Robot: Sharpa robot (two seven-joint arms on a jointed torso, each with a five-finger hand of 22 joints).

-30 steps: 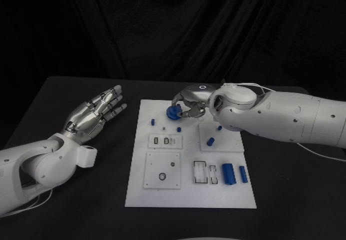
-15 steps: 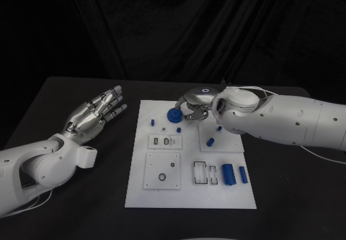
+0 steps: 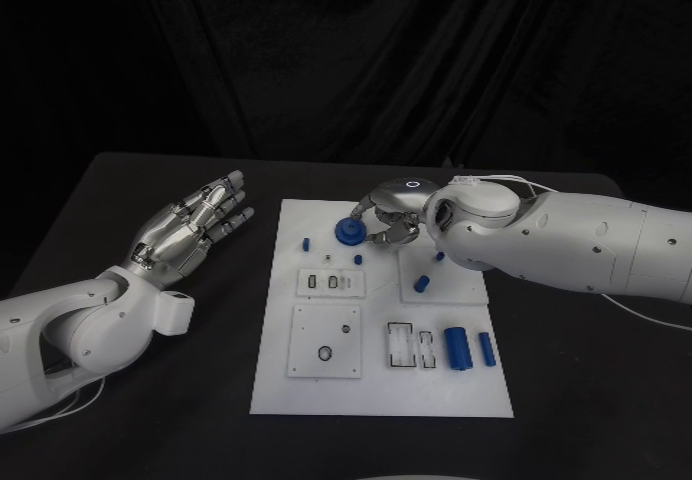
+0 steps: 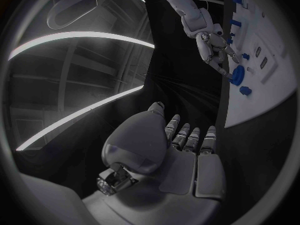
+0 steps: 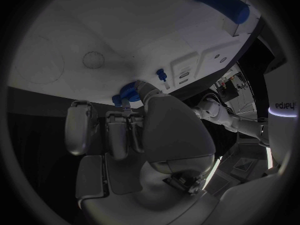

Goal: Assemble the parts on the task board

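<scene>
Right hand has its open fingers beside a round blue part at the far end of the white task board, low over the board, whether it touches I cannot tell. Left hand hangs over the black bench left of the board, fingers spread and holding nothing. 2 long blue bars lie near the board's near right corner, small blue pegs further up.
</scene>
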